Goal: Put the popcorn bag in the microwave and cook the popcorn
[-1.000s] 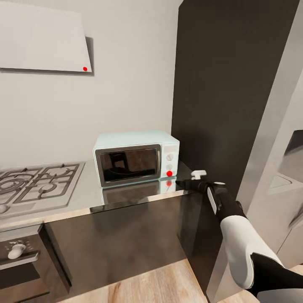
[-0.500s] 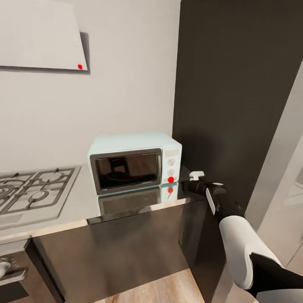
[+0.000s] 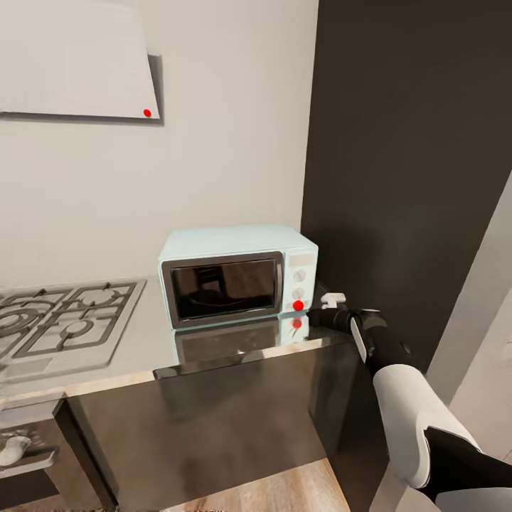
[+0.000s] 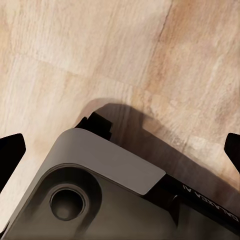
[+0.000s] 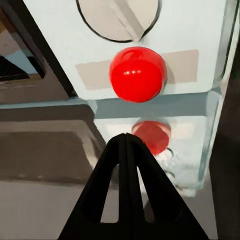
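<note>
Right claw pinched closed, empty, aimed at microwave red button, 12 o'clock. Rigid button: press square with your fingertips. Left claw spread wide, empty.

The pale mint-blue microwave stands upright at the right end of the glossy grey tabletop, near its back edge. Its dark glass door is shut. A red dot sits low on its white panel, under two knobs.

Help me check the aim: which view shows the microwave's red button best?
The right wrist view: the red button is large and sharp just beyond the shut right gripper. The head view shows it as a small dot on the microwave. The left wrist view faces the floor.
</note>
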{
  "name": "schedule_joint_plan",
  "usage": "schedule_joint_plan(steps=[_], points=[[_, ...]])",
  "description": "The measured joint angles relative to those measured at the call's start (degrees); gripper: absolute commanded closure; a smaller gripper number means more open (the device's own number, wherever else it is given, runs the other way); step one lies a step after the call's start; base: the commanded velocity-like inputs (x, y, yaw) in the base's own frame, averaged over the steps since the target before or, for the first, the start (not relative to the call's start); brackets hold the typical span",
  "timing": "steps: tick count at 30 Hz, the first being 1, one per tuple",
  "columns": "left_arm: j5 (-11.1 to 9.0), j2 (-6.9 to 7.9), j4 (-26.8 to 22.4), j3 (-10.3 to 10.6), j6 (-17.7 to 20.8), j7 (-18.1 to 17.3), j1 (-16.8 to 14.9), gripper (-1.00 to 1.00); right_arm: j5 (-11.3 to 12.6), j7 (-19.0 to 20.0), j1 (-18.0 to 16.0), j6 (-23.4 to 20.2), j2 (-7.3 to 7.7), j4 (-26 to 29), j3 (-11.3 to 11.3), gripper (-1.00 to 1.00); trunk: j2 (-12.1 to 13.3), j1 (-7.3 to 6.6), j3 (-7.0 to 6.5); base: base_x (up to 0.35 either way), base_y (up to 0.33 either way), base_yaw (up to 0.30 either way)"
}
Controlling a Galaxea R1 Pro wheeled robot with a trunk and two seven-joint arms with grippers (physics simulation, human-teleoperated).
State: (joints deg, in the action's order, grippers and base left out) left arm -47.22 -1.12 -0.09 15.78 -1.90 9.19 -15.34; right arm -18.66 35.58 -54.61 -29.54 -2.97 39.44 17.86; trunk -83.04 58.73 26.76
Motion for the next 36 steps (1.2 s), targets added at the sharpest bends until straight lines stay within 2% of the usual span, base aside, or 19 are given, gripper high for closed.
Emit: schedule_joint_plan(steps=[6, 10, 17, 26, 31, 36], points=[[0.04, -0.01, 0.01, 0.00, 0.00, 0.01, 0.00, -1.00, -0.47, -1.55, 0.02, 0.16, 0.07, 0.27, 0.03, 1.00, 0.00, 0.00, 0.00, 0.000, 0.000, 0.021], [0.16, -0.01, 0.01, 0.00, -0.01, 0.01, -0.01, -1.00, -1.22, -3.35, 0.03, 1.01, -0.02, 2.49, 0.61, 1.00, 0.00, 0.00, 0.00, 0.000, 0.000, 0.000], [0.30, -0.01, 0.01, 0.04, 0.01, 0.01, -0.01, -1.00, -1.37, -6.26, 0.05, 1.17, 0.03, 1.90, 0.76, 1.00, 0.00, 0.00, 0.00, 0.000, 0.000, 0.000], [0.29, -0.01, 0.01, 0.00, 0.01, 0.01, 0.00, -1.00, -1.41, -5.31, 0.05, 0.73, -0.43, 1.87, 0.21, 1.00, 0.00, 0.00, 0.00, 0.000, 0.000, 0.000], [0.30, -0.06, 0.01, 0.07, 0.01, 0.01, 0.00, -1.00, -1.46, -1.50, 0.05, 0.60, -0.58, 1.95, 0.12, 1.00, 0.00, 0.00, 0.00, 0.004, 0.000, 0.000], [0.22, -0.01, 0.01, 0.00, 0.08, 0.02, -0.01, -1.00, -1.73, -0.65, 0.04, 0.95, -0.31, 2.03, 0.13, 1.00, 0.00, -0.03, 0.00, 0.220, 0.059, 0.000]])
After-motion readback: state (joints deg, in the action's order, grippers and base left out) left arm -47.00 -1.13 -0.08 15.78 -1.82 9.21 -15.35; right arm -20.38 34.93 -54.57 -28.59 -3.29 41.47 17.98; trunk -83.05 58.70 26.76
